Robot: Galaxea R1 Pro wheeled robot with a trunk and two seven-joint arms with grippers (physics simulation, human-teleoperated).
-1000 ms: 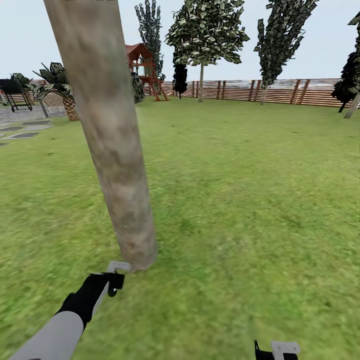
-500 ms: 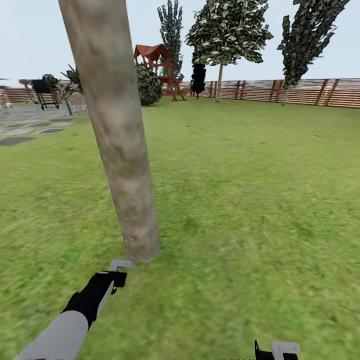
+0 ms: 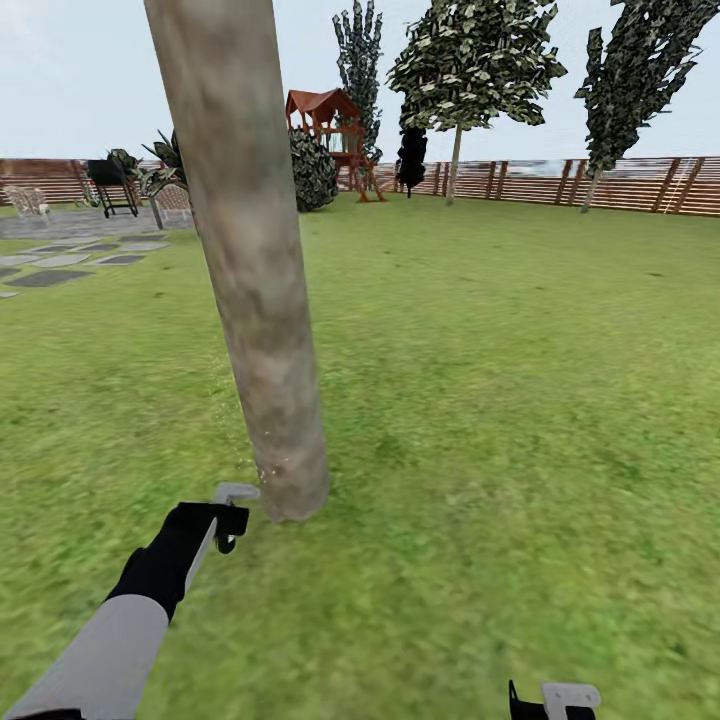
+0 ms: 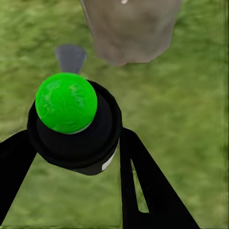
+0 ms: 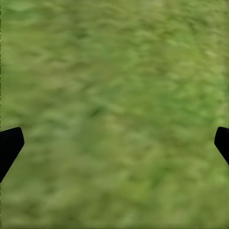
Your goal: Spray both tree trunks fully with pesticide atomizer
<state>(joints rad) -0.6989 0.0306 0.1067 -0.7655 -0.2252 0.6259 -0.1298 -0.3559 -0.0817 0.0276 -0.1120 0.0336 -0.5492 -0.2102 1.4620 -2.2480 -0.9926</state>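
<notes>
Black atomizer bottle with a round green cap (image 4: 67,102), grey nozzle toward the trunk, pinched in the left gripper (image 4: 78,167), lower left of head frame. Thick mottled grey-tan tree trunk (image 3: 250,260) just beyond. Right gripper (image 5: 114,143) spread wide over green grass lawn (image 3: 520,400). Brown slat fence (image 3: 620,185) upper right.

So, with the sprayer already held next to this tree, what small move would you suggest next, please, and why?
Probably tilt the left claw up a little and start spraying. It is shut on the sprayer, whose grey nozzle sits low beside the base of the trunk, just short of touching it. Hardly any white specks show on the bark, so the trunk looks mostly uncovered, and its height rises well above the nozzle.
</notes>
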